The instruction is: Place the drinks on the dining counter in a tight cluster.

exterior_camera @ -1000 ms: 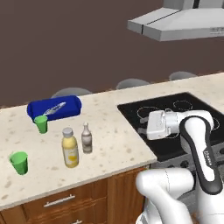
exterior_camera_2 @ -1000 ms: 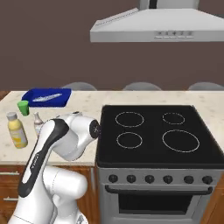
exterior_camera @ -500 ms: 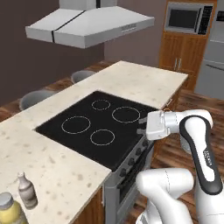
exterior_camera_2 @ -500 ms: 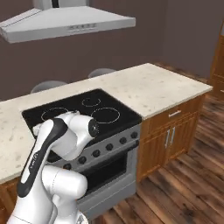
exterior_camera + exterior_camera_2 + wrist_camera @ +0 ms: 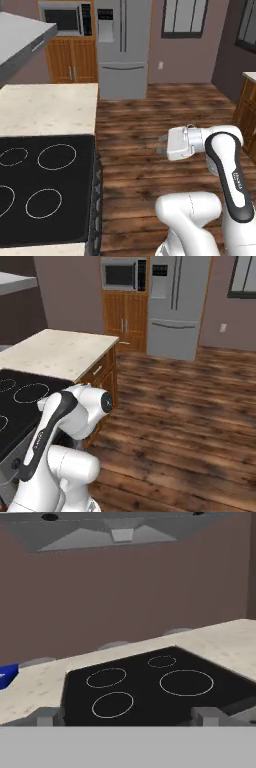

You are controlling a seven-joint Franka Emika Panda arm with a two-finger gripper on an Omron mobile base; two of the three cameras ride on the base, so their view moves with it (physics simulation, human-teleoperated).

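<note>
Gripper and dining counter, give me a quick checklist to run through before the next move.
1. Gripper open and empty: ok, fingers spread, nothing between them.
2. Drinks in sight: not ok, none visible in these views.
3. Dining counter in front of the base: not ok, it sits off to the left; wood floor lies ahead.
4. Cooktop free of items: ok.
5. Blue object at counter's far end, near the drinks: ok, going by the earlier views.
</note>
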